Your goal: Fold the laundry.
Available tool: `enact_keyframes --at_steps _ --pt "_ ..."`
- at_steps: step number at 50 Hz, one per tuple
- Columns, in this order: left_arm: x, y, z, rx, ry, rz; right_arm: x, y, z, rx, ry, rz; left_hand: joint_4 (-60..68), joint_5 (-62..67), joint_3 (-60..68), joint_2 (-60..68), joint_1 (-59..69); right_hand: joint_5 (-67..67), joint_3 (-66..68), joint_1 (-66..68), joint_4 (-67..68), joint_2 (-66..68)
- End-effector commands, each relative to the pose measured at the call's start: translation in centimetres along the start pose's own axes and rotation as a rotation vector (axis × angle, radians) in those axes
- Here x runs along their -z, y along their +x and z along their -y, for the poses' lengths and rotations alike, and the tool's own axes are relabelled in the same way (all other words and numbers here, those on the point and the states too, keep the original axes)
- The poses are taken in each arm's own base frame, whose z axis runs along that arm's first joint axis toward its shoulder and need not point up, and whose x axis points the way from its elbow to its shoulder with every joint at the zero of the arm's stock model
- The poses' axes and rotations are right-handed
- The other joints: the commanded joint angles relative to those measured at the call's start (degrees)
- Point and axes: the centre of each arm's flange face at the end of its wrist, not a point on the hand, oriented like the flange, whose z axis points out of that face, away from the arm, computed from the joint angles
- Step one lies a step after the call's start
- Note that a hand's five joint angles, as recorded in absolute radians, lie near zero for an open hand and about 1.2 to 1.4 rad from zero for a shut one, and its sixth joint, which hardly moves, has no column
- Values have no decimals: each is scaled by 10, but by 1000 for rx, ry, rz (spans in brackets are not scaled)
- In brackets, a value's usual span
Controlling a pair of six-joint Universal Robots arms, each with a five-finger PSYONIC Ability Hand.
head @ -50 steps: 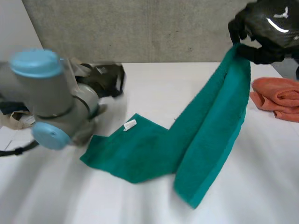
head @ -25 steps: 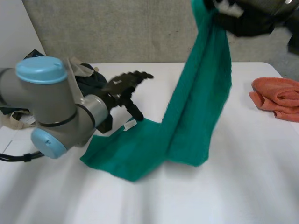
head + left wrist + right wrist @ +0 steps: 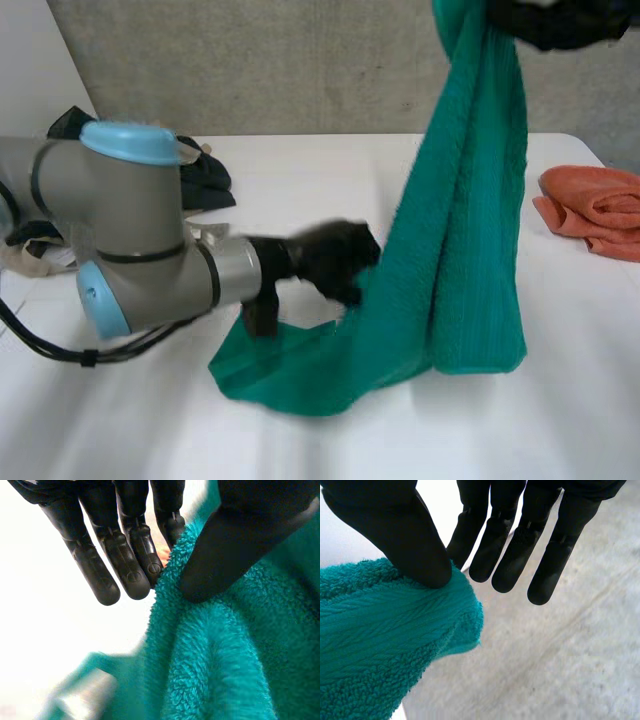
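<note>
L hand (image 3: 335,262) has moved in and pinches the fluffy teal towel (image 3: 470,250) edge. R hand (image 3: 560,22), at 1 o'clock, thumb-clamps the top.

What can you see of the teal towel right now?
The teal towel is thick, looped terry. It hangs bunched lengthwise from the right hand, whose thumb pinches its top end against the fingers. Its lower end lies crumpled on the white table. The left hand pinches a hanging edge midway down.
</note>
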Motion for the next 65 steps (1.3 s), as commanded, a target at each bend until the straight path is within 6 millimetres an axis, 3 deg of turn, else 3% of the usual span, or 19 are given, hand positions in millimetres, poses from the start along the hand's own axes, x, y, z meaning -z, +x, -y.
enact_keyframes --at_steps 1,6,9,15,19,23,24,27,28,31,34,36,39,42,45,52,57,60,65 --pt "25 -34 75 -144 356 336 -7 5 -51 43 -103 -40 113 136 118 116 133 134 118 160 114 125" --pt "56 -14 132 -290 619 346 -21 24 -59 136 -119 -176 113 136 118 116 133 134 118 160 114 125" --pt "72 3 150 -343 719 324 -30 31 -53 158 -84 -235 113 136 118 116 133 134 118 160 114 125" --pt "101 10 159 -377 827 394 -36 22 -48 165 -53 -232 113 136 118 116 133 134 118 160 114 125" --pt "104 14 138 -415 791 419 -28 9 -60 147 -88 -204 113 136 118 116 133 134 118 160 114 125" --pt "90 -2 84 -450 600 467 -16 -11 -94 123 -183 -143 113 136 118 116 133 134 118 160 114 125" --pt "85 -9 59 -465 513 490 -8 -20 -115 112 -250 -119 113 136 118 116 133 134 118 160 114 125" --pt "76 -20 10 -489 336 535 11 -34 -149 84 -377 -83 113 136 118 116 133 134 118 160 114 125" --pt "75 -22 -1 -493 299 542 25 -45 -171 63 -467 -52 113 136 118 116 133 134 118 160 114 125" --pt "68 -26 -39 -511 165 563 52 -70 -206 30 -623 35 113 136 118 116 133 134 118 160 114 125" --pt "63 -31 -55 -511 99 584 69 -89 -223 27 -719 115 113 136 118 116 133 134 118 160 114 125" --pt "62 -37 -62 -502 59 611 79 -102 -234 40 -775 188 20 43 24 23 40 101 85 126 80 91" --pt "64 -41 -54 -486 53 634 80 -101 -240 46 -809 185 -276 -252 -271 -273 -256 -159 -175 -134 -180 -169" --pt "69 -38 -48 -475 37 633 73 -95 -238 25 -812 137 -403 -379 -398 -400 -383 -331 -348 -306 -352 -341" --pt "79 -33 -34 -462 41 624 60 -82 -227 -10 -795 47 -517 -494 -513 -514 -497 -380 -397 -355 -401 -390" --pt "113 -33 5 -455 142 662 41 -34 -179 -140 -725 -201 -561 -538 -556 -558 -541 -416 -432 -390 -436 -425" --pt "127 -53 21 -443 162 717 47 -23 -187 -253 -823 -240 -558 -535 -553 -555 -538 -458 -474 -432 -478 -467" --pt "131 -67 22 -453 117 724 57 -22 -204 -260 -934 -222 -561 -538 -556 -558 -541 -458 -474 -432 -479 -467" --pt "127 -93 17 -530 -5 688 73 -35 -224 -212 -1074 -134 -565 -541 -560 -561 -545 -414 -431 -389 -435 -424"
